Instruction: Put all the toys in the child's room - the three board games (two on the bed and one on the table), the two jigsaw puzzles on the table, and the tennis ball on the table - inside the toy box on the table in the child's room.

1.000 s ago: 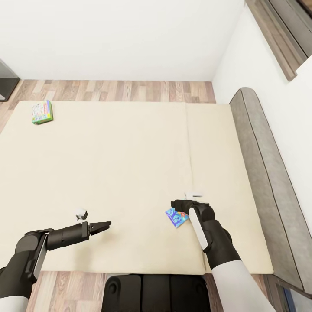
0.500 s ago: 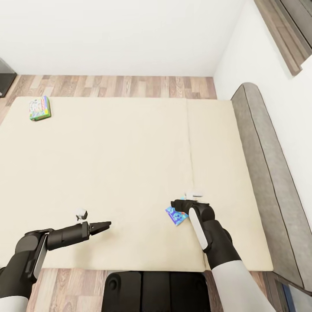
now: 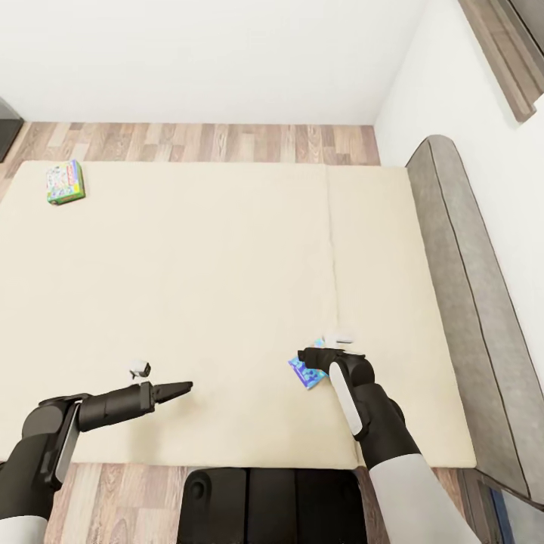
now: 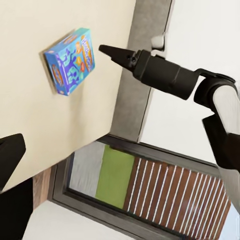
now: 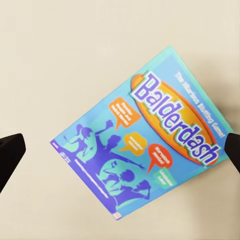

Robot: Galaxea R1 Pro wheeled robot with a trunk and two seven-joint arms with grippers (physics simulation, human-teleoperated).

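Compared with the frames a second before, the whole head view had shifted, more plank floor showing beyond the bed: the camera had moved, while both arms and the games kept their places on the mattress. Right claw [image 3: 308,355]: poised directly over the small blue board game [image 3: 306,372], its fingers spread wide to either side of the box in the right wrist view, not touching it. Blue board game [image 5: 145,135]: lettered "Balderdash", lying flat on the mattress just beneath and beside the right claw's tips, near the bed's near edge. Left claw [image 3: 183,388]: held low over the mattress, well apart from the blue game and pointing toward it; its fingers looked closed to a point in the head view, though I cannot tell for certain. Green-edged board game [image 3: 64,182]: flat on the far corner of the bed, well away from both claws, beyond the left one. Bed [image 3: 227,264]: beige mattress with a seam running down it beyond the right claw. Headboard [image 3: 468,302]: grey, padded, along the side outward of the right arm. Room: white wall [image 3: 211,53], wood-plank floor [image 3: 227,142], a dark-framed window [image 4: 150,195] seen past the headboard in the left wrist view.
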